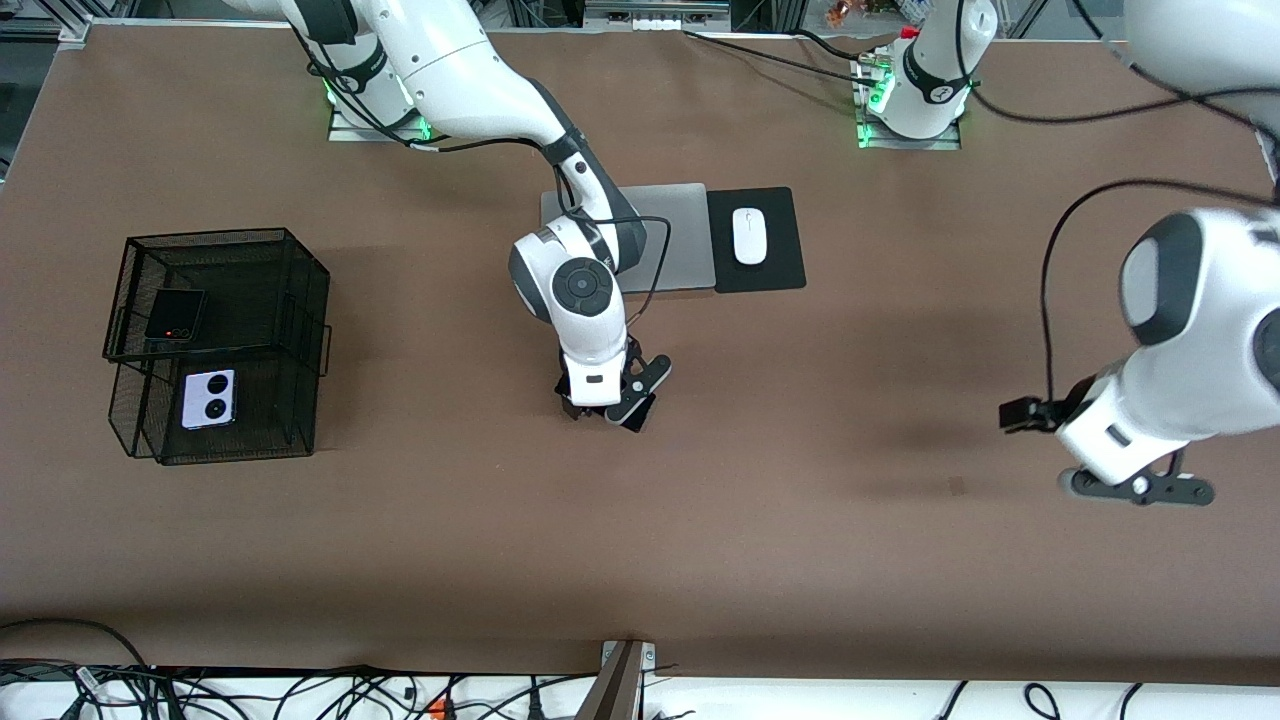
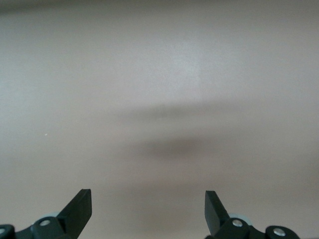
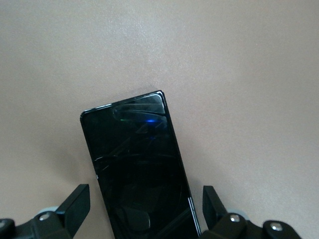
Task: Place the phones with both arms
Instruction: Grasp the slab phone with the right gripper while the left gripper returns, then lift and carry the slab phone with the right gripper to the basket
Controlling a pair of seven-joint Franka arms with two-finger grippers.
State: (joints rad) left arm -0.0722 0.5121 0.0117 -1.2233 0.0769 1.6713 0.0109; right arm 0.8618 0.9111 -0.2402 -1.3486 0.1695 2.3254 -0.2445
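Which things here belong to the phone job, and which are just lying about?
Job:
- long black slab phone on the table, between the open right gripper fingers
- small black folded phone, upper tier of the black wire-mesh basket
- lilac-white phone with two black circles, lower tier
- open left gripper, moving over bare table

Lying about:
- white mouse on black mat
- grey laptop

High front camera facing the robots' bases over the whole table, each wrist camera looking down close past its own open jaws, right wrist view showing the long black phone between the jaws
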